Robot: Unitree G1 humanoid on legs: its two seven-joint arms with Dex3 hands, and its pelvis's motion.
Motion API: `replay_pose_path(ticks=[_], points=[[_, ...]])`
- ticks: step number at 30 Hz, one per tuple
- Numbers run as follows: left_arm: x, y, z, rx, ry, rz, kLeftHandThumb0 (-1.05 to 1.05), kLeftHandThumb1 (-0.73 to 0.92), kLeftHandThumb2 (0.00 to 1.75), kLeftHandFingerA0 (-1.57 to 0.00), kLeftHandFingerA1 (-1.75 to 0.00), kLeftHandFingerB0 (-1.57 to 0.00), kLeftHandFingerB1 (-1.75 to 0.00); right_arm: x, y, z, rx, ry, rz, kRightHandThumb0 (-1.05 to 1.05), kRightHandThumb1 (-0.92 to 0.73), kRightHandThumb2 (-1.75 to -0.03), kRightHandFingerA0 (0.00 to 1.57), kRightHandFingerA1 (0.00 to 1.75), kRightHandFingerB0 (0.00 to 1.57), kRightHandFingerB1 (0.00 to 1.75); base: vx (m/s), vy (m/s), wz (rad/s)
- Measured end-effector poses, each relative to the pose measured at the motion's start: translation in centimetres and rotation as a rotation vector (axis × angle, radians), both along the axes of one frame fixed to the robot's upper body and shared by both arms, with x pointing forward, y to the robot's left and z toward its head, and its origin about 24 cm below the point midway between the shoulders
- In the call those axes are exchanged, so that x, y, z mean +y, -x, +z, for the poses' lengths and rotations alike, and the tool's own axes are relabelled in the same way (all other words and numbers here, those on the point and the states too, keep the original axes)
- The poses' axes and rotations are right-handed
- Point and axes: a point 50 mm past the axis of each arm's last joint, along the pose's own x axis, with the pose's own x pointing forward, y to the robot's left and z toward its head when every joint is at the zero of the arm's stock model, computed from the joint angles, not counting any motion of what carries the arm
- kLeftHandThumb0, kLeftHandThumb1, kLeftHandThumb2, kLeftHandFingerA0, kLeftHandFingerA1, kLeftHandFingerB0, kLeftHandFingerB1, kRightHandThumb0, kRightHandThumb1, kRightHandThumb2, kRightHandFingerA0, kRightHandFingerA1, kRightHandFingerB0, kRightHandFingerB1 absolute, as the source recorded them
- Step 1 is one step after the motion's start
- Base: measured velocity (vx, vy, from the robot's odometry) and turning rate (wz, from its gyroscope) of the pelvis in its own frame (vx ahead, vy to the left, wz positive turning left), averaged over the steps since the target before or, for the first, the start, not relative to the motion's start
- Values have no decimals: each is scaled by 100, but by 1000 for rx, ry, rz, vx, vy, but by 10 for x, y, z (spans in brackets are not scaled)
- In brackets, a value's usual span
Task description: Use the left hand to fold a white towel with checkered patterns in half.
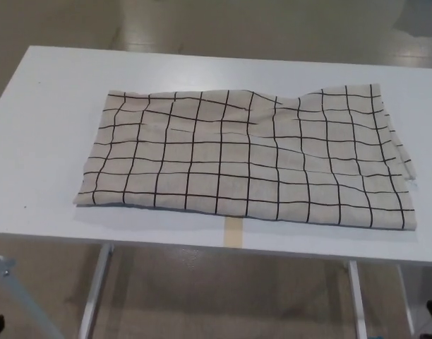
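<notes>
Cream checkered towel (pixel 248 159) lies flat, slightly rumpled, mid white table (pixel 46 141), near edge over a tape strip (pixel 233 231). Both hands barely in view, finger state unknowable. Best: left hand pinches left edge, carries it right, aligning corners.

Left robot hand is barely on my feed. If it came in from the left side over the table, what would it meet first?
Probably the left edge of the beige cloth towel with black grid lines, after bare white table. The hand's heading can't be judged.

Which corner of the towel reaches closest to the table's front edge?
The near right corner of the towel; the near left corner lies farther back from the table edge.
</notes>
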Motion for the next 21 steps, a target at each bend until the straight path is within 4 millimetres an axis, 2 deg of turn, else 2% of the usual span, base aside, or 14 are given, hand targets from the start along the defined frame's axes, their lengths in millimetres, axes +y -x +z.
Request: replay_pose_path(ticks=[5, 6, 8, 16, 21], points=[[2, -1, 5, -63, 3, -12, -32, 20, 81, 0, -49, 0, -46, -2, 3, 3, -44, -6, -31, -24, -66, -59, 45, 62, 46, 53, 0, 0, 0], [2, -1, 5, -64, 3, -13, -65, 38, 79, 0, -14, 0, -15, -2, 3, 3, -45, -6, -32, -24, -66, -59, 44, 62, 46, 53, 0, 0, 0], [1, 0, 7, -83, -3, -25, -74, 44, 80, 0, -1, 0, -2, -2, 4, 4, -58, -9, -39, -25, -66, -59, 42, 62, 45, 53, 0, 0, 0], [-9, 1, 25, -224, -70, -86, -82, 48, 83, 0, -4, 0, 0, 6, 10, 8, -88, -34, -27, -25, -67, -60, 41, 62, 43, 53, 0, 0, 0], [-23, 0, 50, -396, -148, -110, -82, 50, 84, 0, -8, 0, 0, 16, 15, 8, -86, -55, 17, -23, -67, -60, 39, 64, 43, 53, 0, 0, 0]])
